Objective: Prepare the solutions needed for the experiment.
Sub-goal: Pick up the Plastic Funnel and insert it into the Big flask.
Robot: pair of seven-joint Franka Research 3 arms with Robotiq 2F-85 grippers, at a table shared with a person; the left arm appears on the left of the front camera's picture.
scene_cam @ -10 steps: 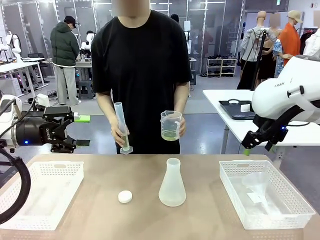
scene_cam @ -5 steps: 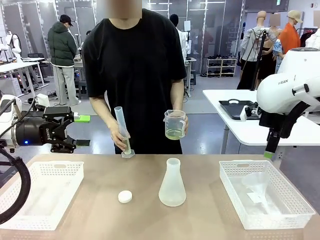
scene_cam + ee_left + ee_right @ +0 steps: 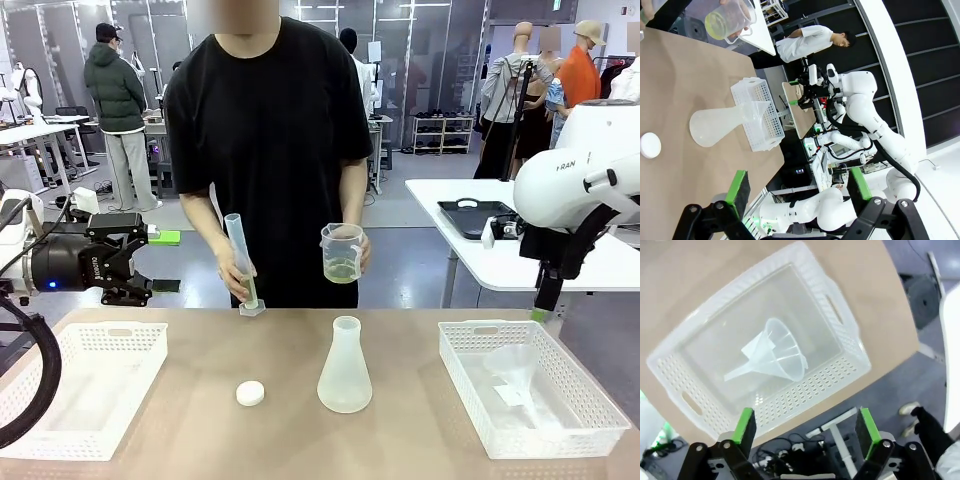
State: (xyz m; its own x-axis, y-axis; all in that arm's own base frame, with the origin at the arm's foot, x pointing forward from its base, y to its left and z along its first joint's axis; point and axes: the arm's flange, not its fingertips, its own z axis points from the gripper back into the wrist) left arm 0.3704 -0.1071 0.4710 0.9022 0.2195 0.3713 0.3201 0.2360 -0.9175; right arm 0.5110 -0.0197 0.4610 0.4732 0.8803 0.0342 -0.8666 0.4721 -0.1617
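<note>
The solutions are a pale yellow-green liquid (image 3: 341, 270) in a clear beaker (image 3: 342, 245) that the person holds in one hand at the table's far side. The other hand holds a tilted graduated cylinder (image 3: 240, 255) with a little tinted liquid at its foot. The left wrist view shows the same liquid (image 3: 719, 24) at the top. An empty conical flask (image 3: 344, 367) stands mid-table, a white cap (image 3: 250, 393) to its left. My left gripper (image 3: 160, 262) hovers open at the left, above the table. My right gripper (image 3: 541, 312) points down, open, above a basket holding a funnel (image 3: 772, 352).
A white mesh basket (image 3: 110, 330) sits at the left with nothing in it. The right basket (image 3: 490, 327) holds the funnel (image 3: 515, 368). Bare tabletop lies around the flask (image 3: 715, 127) and cap (image 3: 650, 145). The person stands close at the far edge.
My right arm swung from a slant to pointing straight down over the right basket. The person shifted the cylinder and beaker slightly. My left arm stayed still.
</note>
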